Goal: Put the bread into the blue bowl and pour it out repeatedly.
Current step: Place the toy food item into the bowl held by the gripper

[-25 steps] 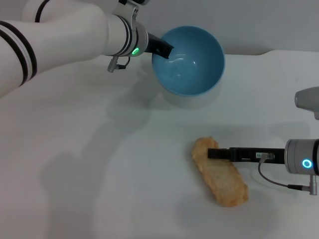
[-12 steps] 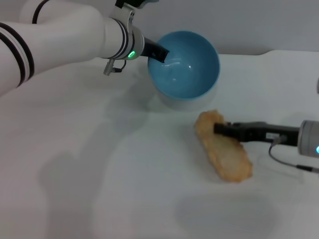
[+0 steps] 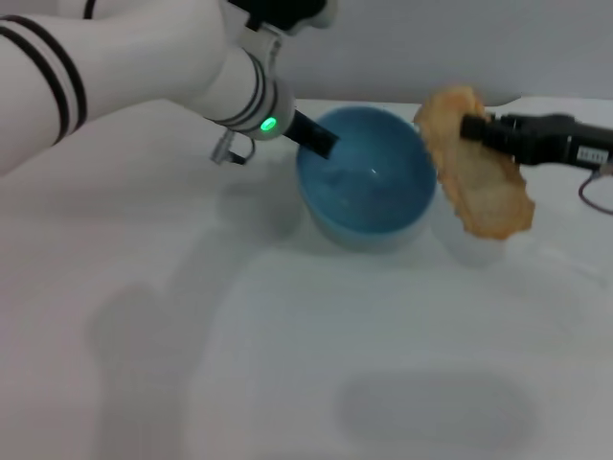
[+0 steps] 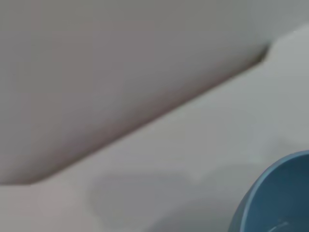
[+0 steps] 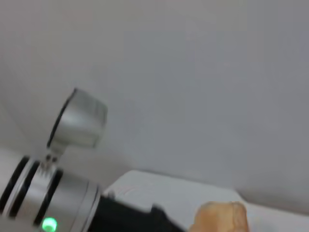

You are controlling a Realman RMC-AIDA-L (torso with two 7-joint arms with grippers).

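Golden-tan and flat side toward my head camera, the bread (image 3: 476, 163) hung in the upper right of the frame, clear of the white tabletop (image 3: 287, 364), pinched near its upper end by my right pincer (image 3: 472, 127). That pincer reached in from the right edge, its dark fingers pressed onto the loaf's upper part, and the loaf slanted down and to the right from there. Its upper end sat just beside the right rim of the blue bowl (image 3: 366, 180), its lower end hanging past the bowl's right side, above the tabletop.

The blue bowl stood in the upper middle of the frame, its glossy inside showing nothing in it. My left pincer (image 3: 316, 137) came in from the upper left and was closed on the bowl's left rim, one dark finger lying inside the wall. Whether the bowl rested on the tabletop or was lifted slightly, I could not tell.

In my left wrist view, only a curved piece of the bowl (image 4: 275, 198) showed at the lower right corner. In my right wrist view, one end of the bread (image 5: 221, 217) showed at the bottom edge.
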